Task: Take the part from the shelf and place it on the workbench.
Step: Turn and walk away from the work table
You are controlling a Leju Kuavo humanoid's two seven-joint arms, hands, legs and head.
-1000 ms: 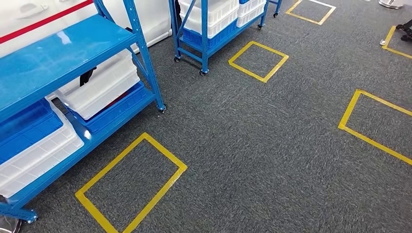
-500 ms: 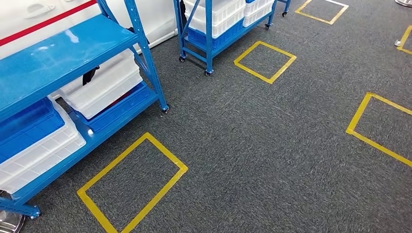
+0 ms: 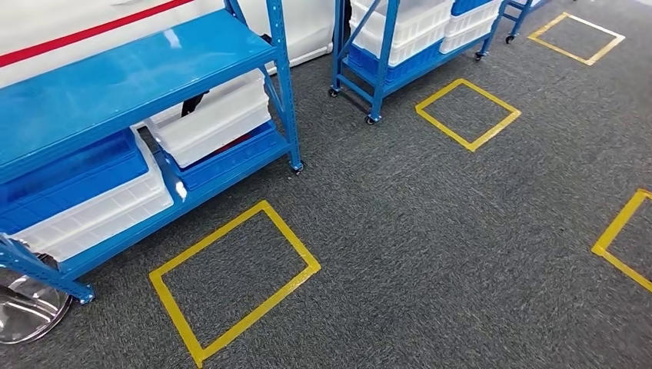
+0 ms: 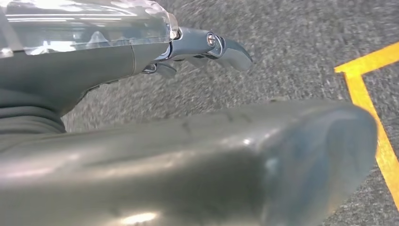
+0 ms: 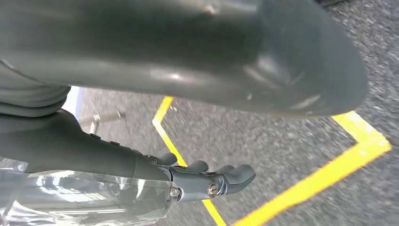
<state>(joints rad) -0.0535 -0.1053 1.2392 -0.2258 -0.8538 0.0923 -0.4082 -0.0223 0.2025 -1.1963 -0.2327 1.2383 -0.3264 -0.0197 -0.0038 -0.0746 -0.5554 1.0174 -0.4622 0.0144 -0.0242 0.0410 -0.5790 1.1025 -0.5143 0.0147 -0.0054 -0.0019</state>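
Square yourself to the long blue metal shelf rack (image 3: 138, 73) before you reach; the part itself can't be picked out among its white plastic crates (image 3: 219, 115). Your left hand (image 4: 207, 47) and right hand (image 5: 207, 181) hang over the carpet, fingers loosely apart, grasping nothing

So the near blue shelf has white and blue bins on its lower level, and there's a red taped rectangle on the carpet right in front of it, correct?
Not quite: the head view shows the taped rectangle is yellow, not red. The near blue shelf does hold white and blue bins on its lower level.
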